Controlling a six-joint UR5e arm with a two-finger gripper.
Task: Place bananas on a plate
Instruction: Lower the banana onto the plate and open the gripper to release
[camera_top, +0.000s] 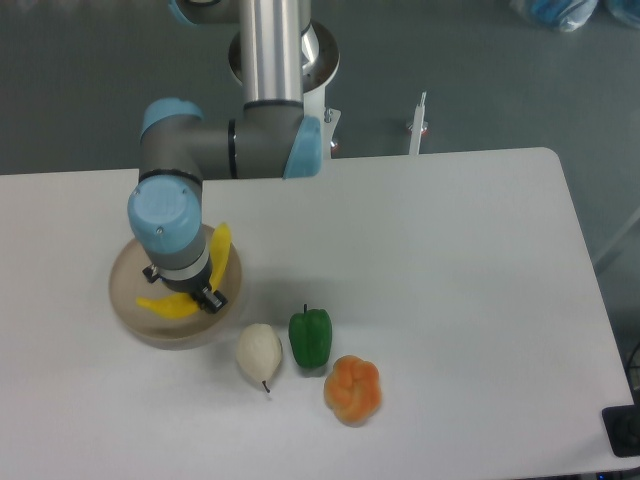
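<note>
The yellow banana (221, 246) lies over the round beige plate (122, 292) at the left of the table. Its two ends stick out from under the arm, one at the upper right and one at the lower left. My gripper (183, 287) points straight down over the middle of the banana and the plate. The black fingers show below the blue wrist cap, but I cannot tell whether they hold the banana or stand open around it. I also cannot tell whether the banana rests on the plate or hangs just above it.
A whitish pear (259, 352), a green pepper (310, 337) and an orange lobed fruit (353, 389) stand in a row to the right of the plate, toward the table's front. The arm's base (285, 55) is at the table's back edge.
</note>
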